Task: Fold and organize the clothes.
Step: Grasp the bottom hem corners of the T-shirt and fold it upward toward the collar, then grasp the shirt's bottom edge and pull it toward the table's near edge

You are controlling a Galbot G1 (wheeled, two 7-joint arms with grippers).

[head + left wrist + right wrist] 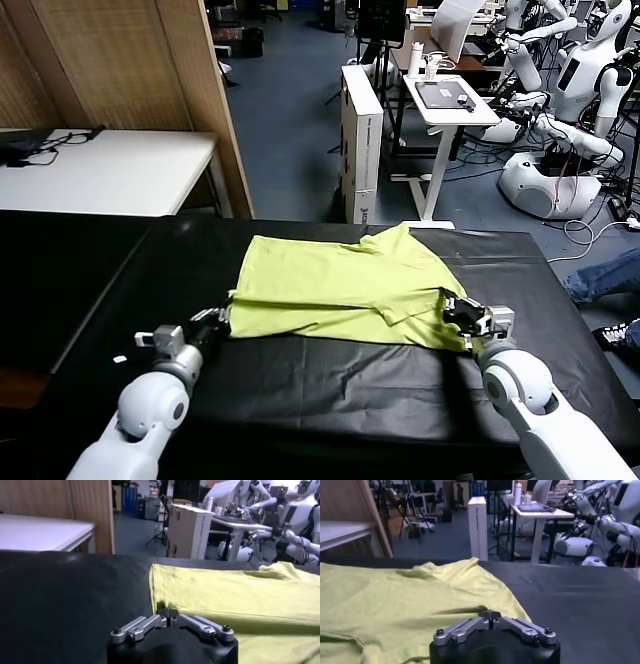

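The lime yellow-green T-shirt [340, 285] lies flat on the black table [330, 390], with a sleeve bunched at its far right. My left gripper [224, 318] is at the shirt's near left corner. In the left wrist view the jaws [167, 613] are closed together at the edge of the shirt [225, 595]. My right gripper [448, 308] is at the shirt's near right corner. In the right wrist view the jaws [490, 614] are partly open at the shirt [395, 595], and a crease runs to their tips. The neck label is not visible.
A white table [110, 170] and a wooden partition [130, 70] stand at the back left. A tall white box [362, 140], a white stand table [450, 100] and other robots [560, 120] stand beyond the far edge. Bare black cloth lies in front of the shirt.
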